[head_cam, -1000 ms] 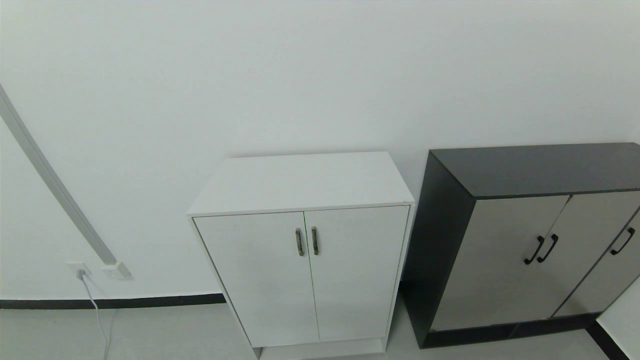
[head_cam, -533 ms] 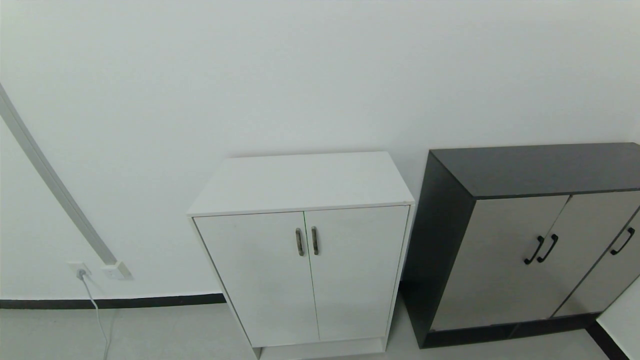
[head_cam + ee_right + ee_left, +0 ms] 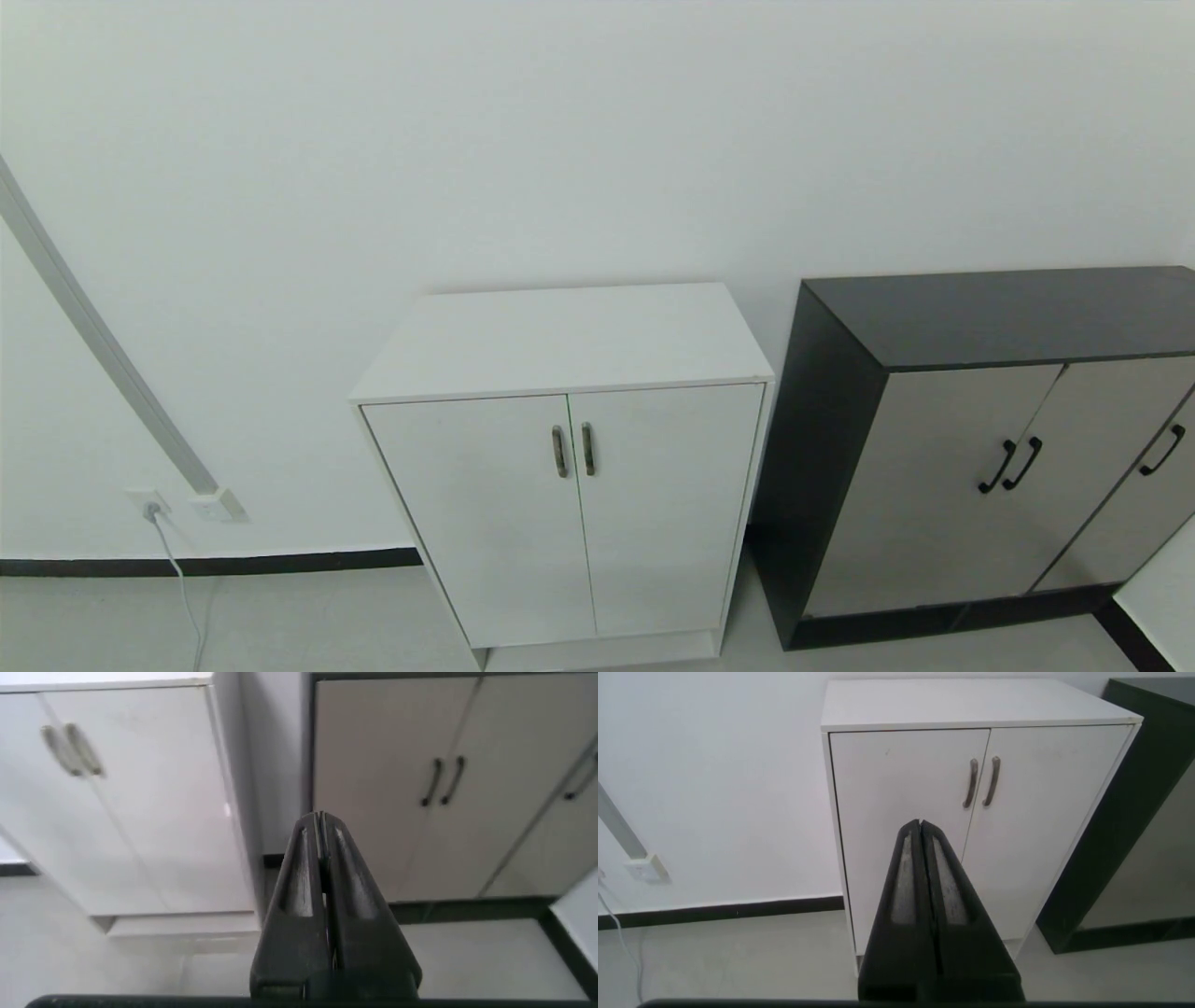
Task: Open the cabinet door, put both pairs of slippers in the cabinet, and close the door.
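No movement: closed white two-door cabinet (image 3: 523,504)

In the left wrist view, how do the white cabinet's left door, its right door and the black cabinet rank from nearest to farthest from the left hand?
1. left door of the white cabinet: straight ahead of the left hand.
2. right door: beside the first, toward the robot's right.
3. black cabinet: farther right, beyond the white cabinet.
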You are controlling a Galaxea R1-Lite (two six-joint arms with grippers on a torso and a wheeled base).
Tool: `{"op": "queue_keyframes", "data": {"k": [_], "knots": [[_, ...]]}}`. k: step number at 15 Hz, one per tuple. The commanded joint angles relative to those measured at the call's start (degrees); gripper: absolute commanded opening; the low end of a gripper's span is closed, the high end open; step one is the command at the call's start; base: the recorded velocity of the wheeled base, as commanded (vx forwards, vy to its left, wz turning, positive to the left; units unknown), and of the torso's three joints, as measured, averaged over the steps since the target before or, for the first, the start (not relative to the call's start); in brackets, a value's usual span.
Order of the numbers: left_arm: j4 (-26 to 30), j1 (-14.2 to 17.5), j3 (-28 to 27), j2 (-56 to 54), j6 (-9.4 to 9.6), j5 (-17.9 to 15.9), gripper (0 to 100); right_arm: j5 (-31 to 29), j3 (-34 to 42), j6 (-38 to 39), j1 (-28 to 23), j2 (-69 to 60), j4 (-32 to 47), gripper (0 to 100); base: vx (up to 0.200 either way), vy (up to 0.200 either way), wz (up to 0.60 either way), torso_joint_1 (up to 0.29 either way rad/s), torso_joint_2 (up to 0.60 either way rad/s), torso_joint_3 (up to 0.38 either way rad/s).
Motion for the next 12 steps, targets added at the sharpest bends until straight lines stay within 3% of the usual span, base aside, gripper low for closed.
{"op": "queue_keyframes", "data": {"k": [1, 12], "knots": [[0.0, 0.1, 0.0, 0.0, -0.12, 0.0, 0, 0.1, 0.0, -0.1, -0.7, -3.2, 0.0, 0, 0.000, 0.000, 0.00, 0.000, 0.00, 0.000], [0.0, 0.1, 0.0, 0.0, 0.05, 0.0, 0, -1.9, 0.2, 4.0, -0.9, -4.7, -0.5, 0, 0.000, 0.000, 0.00, 0.000, 0.00, 0.000]]}}
